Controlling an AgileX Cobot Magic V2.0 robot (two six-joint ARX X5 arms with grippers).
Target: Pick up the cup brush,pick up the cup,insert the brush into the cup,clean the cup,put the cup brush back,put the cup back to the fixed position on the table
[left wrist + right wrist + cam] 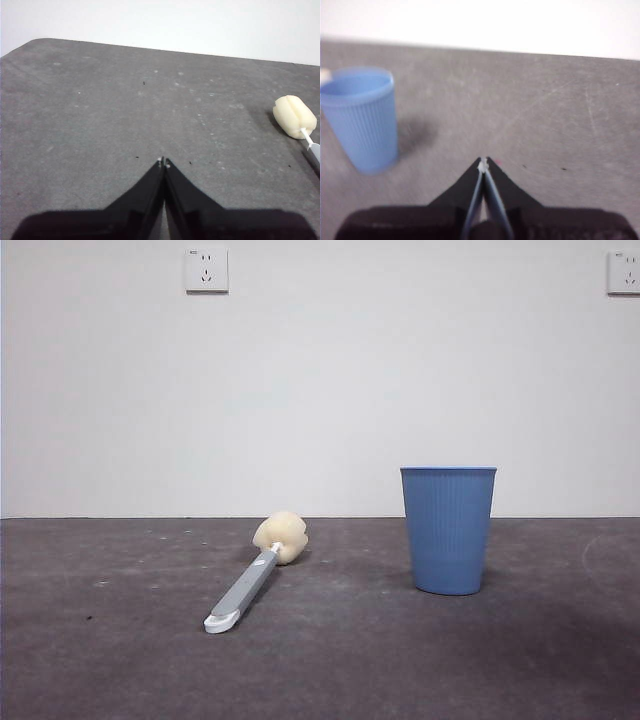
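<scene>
The cup brush (252, 577) lies flat on the table (120, 660), left of centre in the front view. Its cream-yellow sponge head (281, 536) points toward the far wall, and the grey handle runs back toward the near left, ending in the white looped tip (221, 621). Nothing touches it.

To its right, well apart, the blue cup (448, 529) stands upright on the table with its mouth open to the ceiling. Its ribbed wall tapers down to a narrower base, and a soft shadow spreads around its foot.

Neither arm shows in the front view. The left gripper (163, 161) hangs over bare table with its jaws closed tip to tip, holding nothing; the sponge head (294, 116) and a short piece of the handle show off to one side of it, near but not touching. The right gripper (484, 163) also has its jaws pressed together and empty, above the scuffed table, with the cup (361, 120) standing a little way off to its side, blurred in that view.

Behind the table rises a plain white wall (320, 390) with two sockets, one at the upper left (206, 269) and one at the upper right edge (624, 272).
</scene>
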